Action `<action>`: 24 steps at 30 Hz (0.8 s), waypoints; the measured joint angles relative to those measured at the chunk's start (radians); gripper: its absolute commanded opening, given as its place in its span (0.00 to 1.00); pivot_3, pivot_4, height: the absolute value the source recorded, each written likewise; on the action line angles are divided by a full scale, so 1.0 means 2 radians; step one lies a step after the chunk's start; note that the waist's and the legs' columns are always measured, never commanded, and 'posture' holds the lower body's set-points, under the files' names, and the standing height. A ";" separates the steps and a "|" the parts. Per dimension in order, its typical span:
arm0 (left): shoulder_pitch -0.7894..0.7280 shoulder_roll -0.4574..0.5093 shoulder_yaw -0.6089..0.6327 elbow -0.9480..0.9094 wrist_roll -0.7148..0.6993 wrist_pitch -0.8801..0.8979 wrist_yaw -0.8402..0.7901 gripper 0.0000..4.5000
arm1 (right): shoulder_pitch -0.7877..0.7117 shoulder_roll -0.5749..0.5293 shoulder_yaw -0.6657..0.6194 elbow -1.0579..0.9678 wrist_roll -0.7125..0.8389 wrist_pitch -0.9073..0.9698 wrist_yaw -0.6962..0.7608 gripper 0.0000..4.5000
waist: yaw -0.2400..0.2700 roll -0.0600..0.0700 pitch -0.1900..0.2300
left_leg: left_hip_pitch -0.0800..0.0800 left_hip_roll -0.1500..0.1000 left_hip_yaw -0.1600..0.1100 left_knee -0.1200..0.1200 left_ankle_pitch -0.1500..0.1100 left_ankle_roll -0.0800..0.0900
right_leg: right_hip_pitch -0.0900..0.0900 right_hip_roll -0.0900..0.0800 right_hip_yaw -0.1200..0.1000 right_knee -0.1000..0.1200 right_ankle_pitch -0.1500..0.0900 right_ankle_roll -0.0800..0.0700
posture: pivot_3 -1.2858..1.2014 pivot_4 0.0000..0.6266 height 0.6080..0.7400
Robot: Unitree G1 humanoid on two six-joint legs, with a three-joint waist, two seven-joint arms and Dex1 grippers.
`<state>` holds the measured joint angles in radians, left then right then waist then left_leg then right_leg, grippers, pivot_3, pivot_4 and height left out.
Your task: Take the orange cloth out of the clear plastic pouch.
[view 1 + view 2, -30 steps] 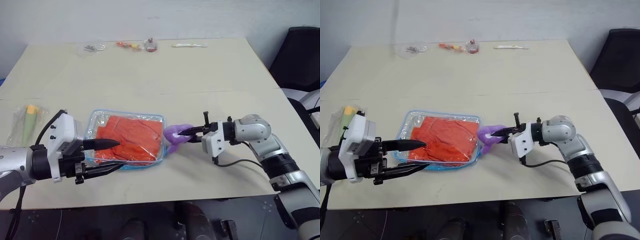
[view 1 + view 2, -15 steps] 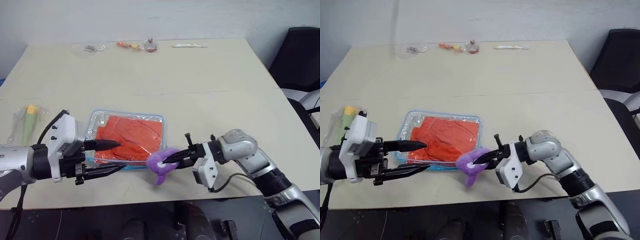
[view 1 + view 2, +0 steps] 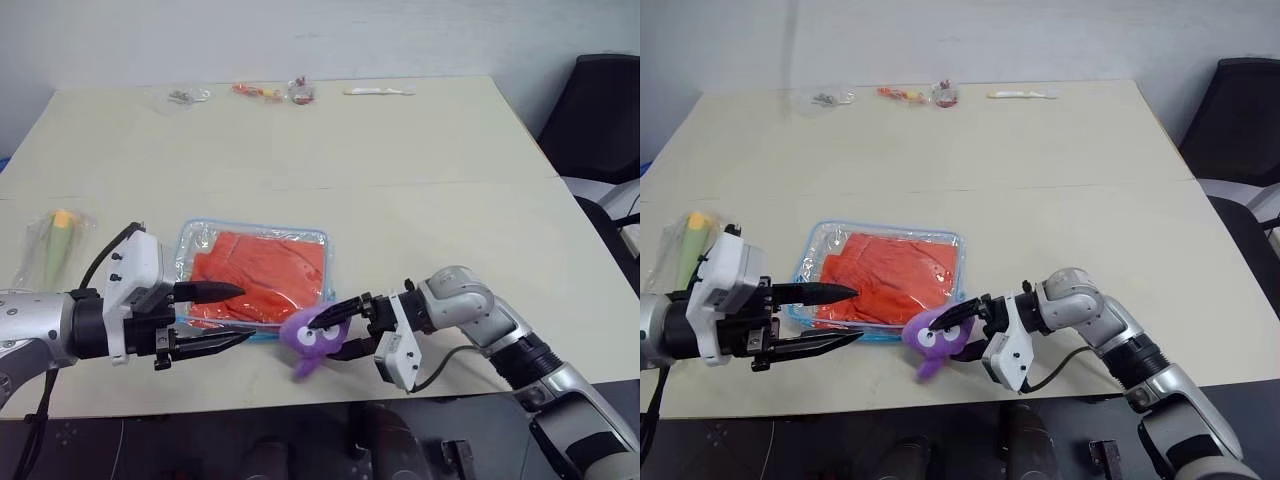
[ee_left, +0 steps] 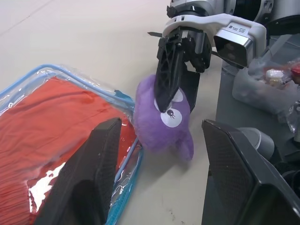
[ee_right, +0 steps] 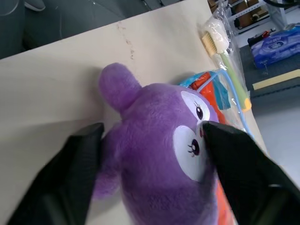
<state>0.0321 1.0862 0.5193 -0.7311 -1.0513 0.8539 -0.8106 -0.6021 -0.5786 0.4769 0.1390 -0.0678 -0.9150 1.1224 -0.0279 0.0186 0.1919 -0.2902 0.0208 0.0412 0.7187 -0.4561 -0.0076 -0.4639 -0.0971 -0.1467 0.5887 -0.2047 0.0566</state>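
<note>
Orange cloth point(image 3: 262, 282) sits inside clear plastic pouch point(image 3: 254, 236), lower-centre frame on the tabletop point(image 3: 400, 160). Right gripper point(image 3: 345, 327) fingers spread around purple plush toy point(image 3: 312, 338), probably clearing pouch access. Left gripper point(image 3: 212, 315) fingers open at pouch's left edge, holding nothing.

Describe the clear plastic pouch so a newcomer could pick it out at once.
On the beige table, look near the front edge, left of centre, between the two grippers. The clear plastic pouch lies flat there with the orange cloth inside. Its light blue trim and orange filling set it apart from the purple plush toy beside it.
</note>
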 measured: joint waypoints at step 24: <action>-0.079 -0.030 -0.114 0.015 0.025 -0.005 0.022 0.65 | -0.014 -0.091 -0.085 0.033 0.131 0.203 0.056 0.98 | 0.001 0.000 0.000 | 0.001 0.000 0.001 0.000 0.000 0.000 | 0.000 0.000 0.000 0.000 0.000 0.000 | 0.52 0.24 1.00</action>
<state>-0.1263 1.0271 0.2919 -0.7009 -1.0004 0.8449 -0.7666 -0.6305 -0.7610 0.3073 0.2060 0.1941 -0.5097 1.2350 -0.0260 0.0181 0.1921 -0.2892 0.0208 0.0423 0.7187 -0.4563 -0.0078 -0.4631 -0.0972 -0.1462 0.5892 -0.2047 0.0565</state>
